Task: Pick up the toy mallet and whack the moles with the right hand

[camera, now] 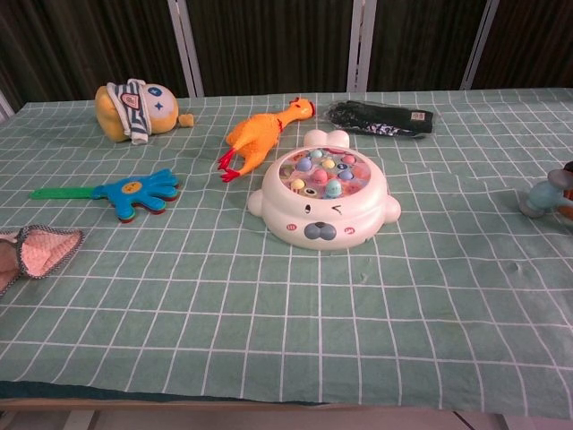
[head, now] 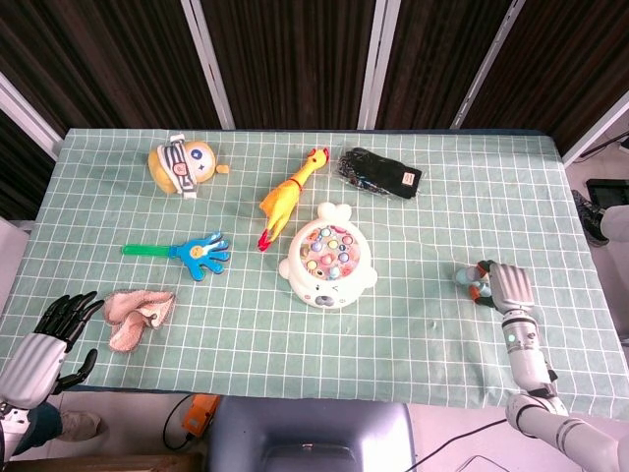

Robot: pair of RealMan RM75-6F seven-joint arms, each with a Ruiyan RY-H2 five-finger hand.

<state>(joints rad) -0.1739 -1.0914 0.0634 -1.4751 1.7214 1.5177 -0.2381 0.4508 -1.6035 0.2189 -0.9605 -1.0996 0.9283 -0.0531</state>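
The toy mallet (head: 468, 280) is pale blue and lies at the table's right side; its head also shows at the right edge of the chest view (camera: 541, 196). My right hand (head: 509, 286) sits over the handle with its fingers curled around it and grips it. The white mole game (head: 327, 258) with coloured moles stands at the table's middle (camera: 323, 194), well to the left of the mallet. My left hand (head: 49, 337) hangs off the front left corner of the table, fingers apart, holding nothing.
A striped plush toy (head: 181, 164), a rubber chicken (head: 287, 195) and a black glove (head: 381, 173) lie along the far side. A blue hand clapper (head: 187, 253) and a pink cloth (head: 136, 315) lie at the left.
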